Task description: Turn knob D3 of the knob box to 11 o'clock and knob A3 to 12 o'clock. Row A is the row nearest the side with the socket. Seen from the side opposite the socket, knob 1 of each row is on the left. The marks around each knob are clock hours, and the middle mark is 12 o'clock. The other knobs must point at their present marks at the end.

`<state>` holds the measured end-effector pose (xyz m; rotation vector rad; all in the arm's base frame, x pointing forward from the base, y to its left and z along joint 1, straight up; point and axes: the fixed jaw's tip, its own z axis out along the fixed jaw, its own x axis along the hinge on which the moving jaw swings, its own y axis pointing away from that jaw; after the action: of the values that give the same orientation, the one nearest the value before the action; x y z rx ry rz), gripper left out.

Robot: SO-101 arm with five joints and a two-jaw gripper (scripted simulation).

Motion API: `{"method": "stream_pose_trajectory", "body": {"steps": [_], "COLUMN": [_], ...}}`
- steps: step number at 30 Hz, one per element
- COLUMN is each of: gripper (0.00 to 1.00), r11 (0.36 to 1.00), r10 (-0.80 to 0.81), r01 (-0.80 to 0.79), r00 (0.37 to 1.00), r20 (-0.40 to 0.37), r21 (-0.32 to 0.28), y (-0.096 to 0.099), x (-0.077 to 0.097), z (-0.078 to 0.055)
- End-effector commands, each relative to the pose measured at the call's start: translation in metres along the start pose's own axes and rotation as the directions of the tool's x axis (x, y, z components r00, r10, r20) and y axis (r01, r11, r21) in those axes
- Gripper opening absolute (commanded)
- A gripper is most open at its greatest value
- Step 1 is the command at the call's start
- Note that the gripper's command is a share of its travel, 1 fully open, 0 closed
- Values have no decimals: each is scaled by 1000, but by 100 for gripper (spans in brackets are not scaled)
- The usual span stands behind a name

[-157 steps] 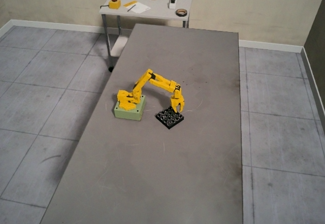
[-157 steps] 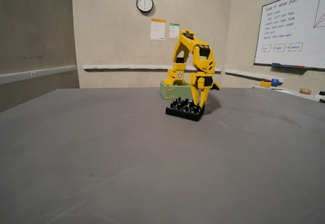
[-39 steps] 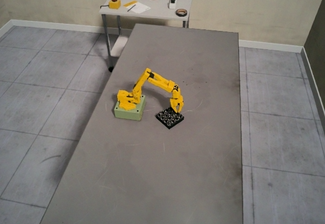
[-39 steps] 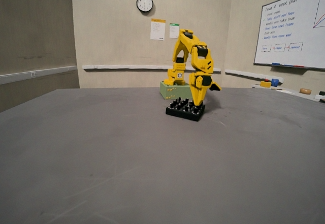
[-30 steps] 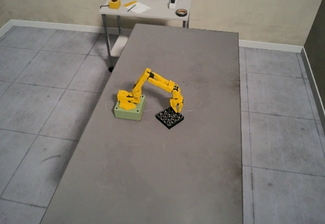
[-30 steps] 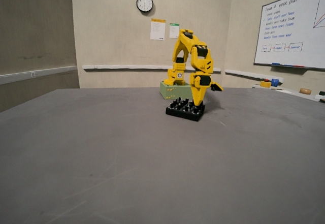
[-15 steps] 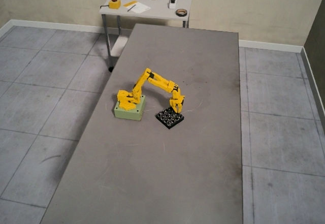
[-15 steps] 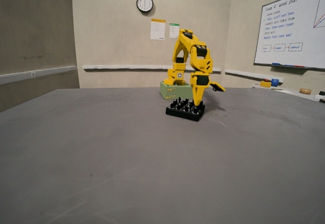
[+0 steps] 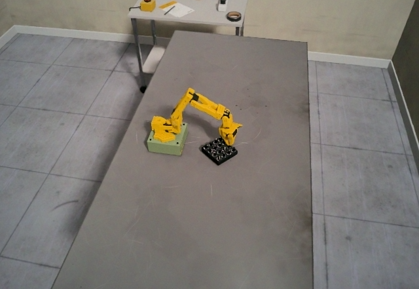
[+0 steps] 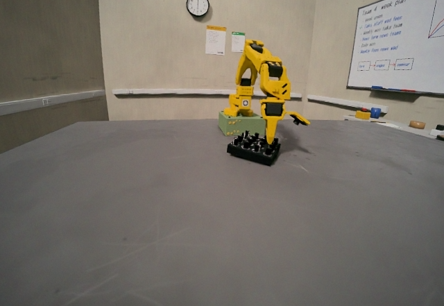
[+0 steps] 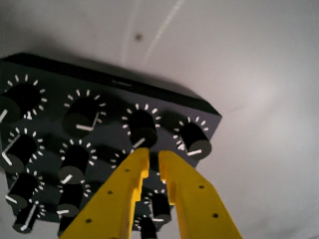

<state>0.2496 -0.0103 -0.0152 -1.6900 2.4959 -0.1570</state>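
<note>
The black knob box [image 9: 227,159] [image 10: 250,157] [image 11: 75,73] lies flat under the gripper. A small mark on its far side in the wrist view looks like the socket, which makes the row beside it row A. Knob A3 [image 11: 144,130] is third in that row; its white pointer line slants to the lower left in the wrist view. Knob D3 cannot be made out; the left finger seems to hide it. My gripper [image 9: 230,143] [image 10: 269,143] [image 11: 155,152] is shut, low over the box, its tips just below A3 in the wrist view. Contact cannot be told.
Knob A4 [image 11: 195,140] and knob A2 [image 11: 81,119] stand on either side of A3. Other knobs crowd below them. The green base block [image 9: 164,148] [image 10: 243,125] carries the arm. A side table [image 9: 203,11] with several things stands at the back.
</note>
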Motion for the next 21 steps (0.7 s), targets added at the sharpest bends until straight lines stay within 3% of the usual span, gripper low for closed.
{"method": "stream_pose_trajectory", "body": {"steps": [1,21], "gripper": [1,1], "r11": [988,932], "r10": [44,331], "r01": [-51,-340], "r00": [998,939], "r20": [-50,-91], "r21": [-149,-128], "y": [30,29], "x": [1,-1], "z": [45,45]}}
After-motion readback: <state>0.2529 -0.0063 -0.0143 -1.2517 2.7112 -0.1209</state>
